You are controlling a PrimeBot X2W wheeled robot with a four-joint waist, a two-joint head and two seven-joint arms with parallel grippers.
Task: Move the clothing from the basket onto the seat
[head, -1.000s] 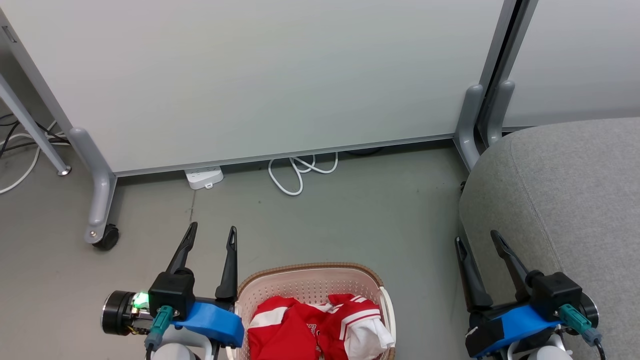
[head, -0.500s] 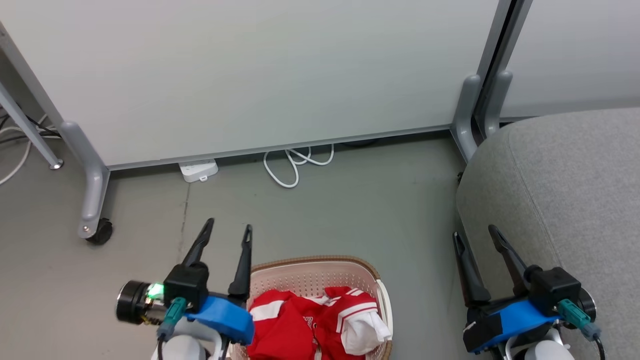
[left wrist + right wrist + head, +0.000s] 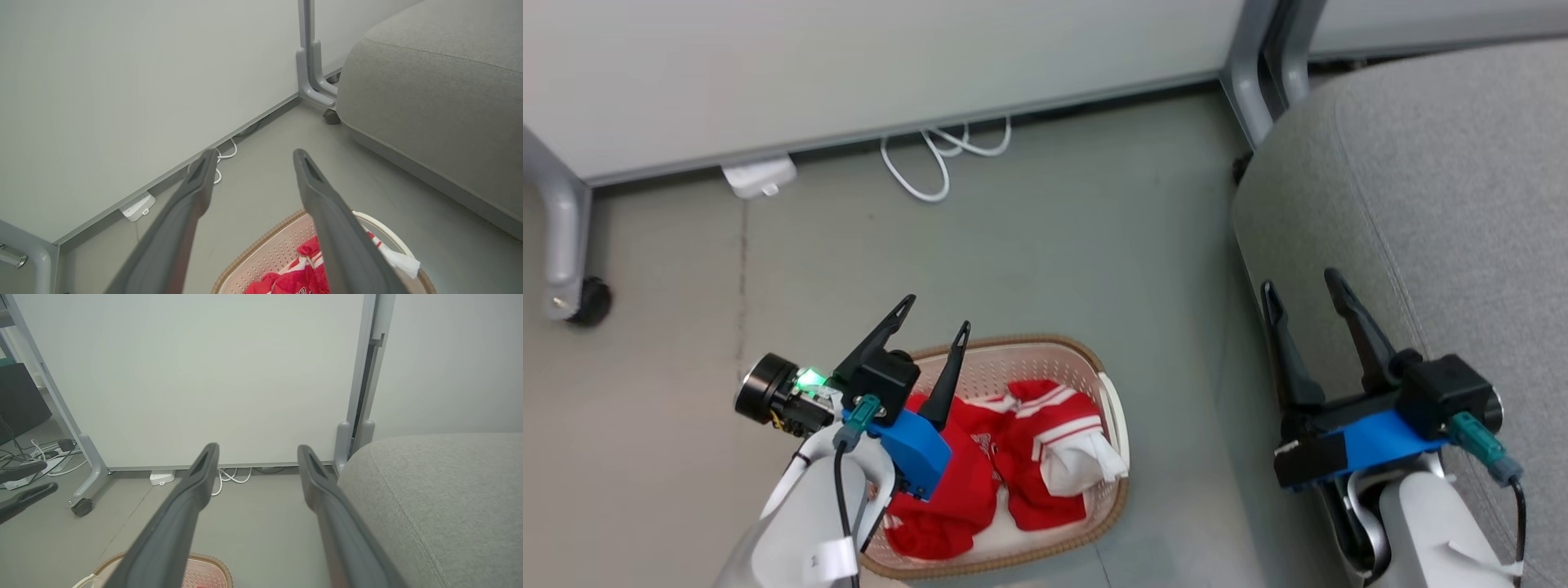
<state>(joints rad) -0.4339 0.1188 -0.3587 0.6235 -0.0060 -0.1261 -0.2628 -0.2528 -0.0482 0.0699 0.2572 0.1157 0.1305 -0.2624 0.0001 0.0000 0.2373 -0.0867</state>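
The clothing (image 3: 1005, 457) lies heaped in the basket (image 3: 1045, 351), red folds tangled together, with a white piece spilling toward the rim nearest the seat (image 3: 1445, 204). The basket stands on the floor (image 3: 1054, 245), apart from the seat. The left gripper (image 3: 935, 314) hangs over its left side, jaws apart and empty. The right gripper (image 3: 1299, 281), jaws apart too, hovers by the seat's edge. I'd worry that a shallow pinch lifts one garment while dragging the other out, or that a finger snags the perforated wall and tips the basket.
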